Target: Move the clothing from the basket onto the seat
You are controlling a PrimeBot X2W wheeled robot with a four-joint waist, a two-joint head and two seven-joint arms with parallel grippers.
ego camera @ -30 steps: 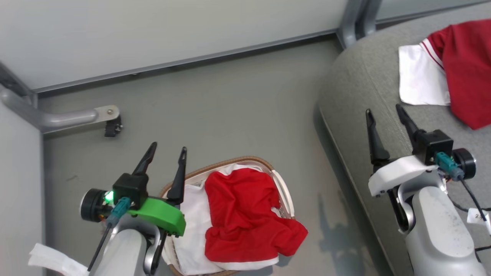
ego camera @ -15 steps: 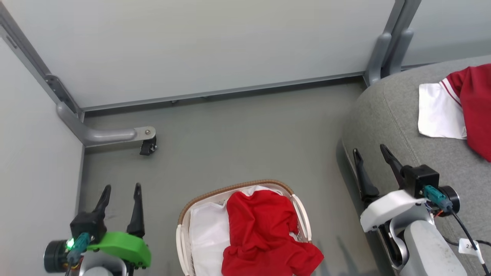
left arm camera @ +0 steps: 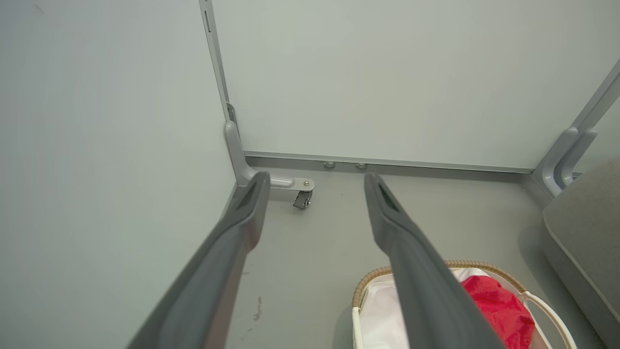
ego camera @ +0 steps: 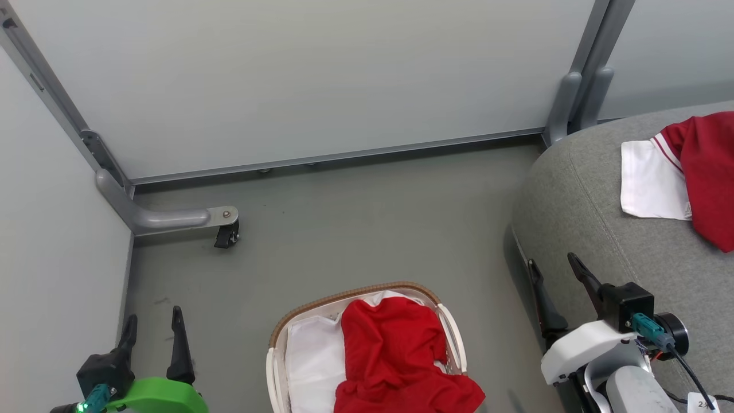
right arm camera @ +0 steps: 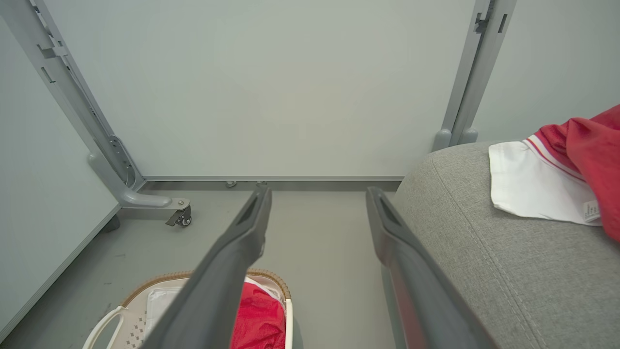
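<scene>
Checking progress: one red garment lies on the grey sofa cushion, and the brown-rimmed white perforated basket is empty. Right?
Not empty: the head view shows a red garment in the brown-rimmed white basket. A second red garment does lie on the grey sofa cushion.

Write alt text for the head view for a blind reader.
A red garment spills over the rim of a white basket on a grey floor; a second garment lies on the grey sofa seat at right. The left claw and right claw hang open and empty at the lower corners.
</scene>
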